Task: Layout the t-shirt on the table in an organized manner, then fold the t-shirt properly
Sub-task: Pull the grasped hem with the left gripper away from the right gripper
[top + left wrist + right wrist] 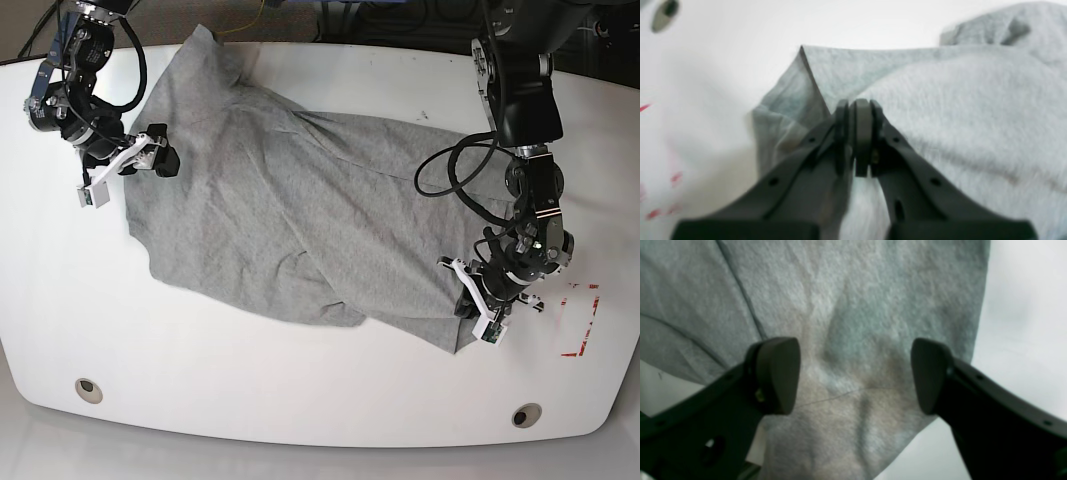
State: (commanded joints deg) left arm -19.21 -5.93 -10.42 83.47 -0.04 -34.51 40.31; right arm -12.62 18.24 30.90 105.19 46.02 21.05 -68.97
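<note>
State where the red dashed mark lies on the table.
In the base view, the red dashed mark lies near the table's right edge, just beside the left gripper.

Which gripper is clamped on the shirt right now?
The left gripper, at the t-shirt's edge nearest the red marks: jaws shut on cloth. The right gripper is open over it.

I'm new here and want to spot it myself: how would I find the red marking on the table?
Start with the white table, mostly covered by a grey t-shirt. In the base view, follow the shirt to its lower right corner, where the left hand is shut on it. Just right of that hand, on bare tabletop, is the red dashed mark, the only coloured thing there.
</note>
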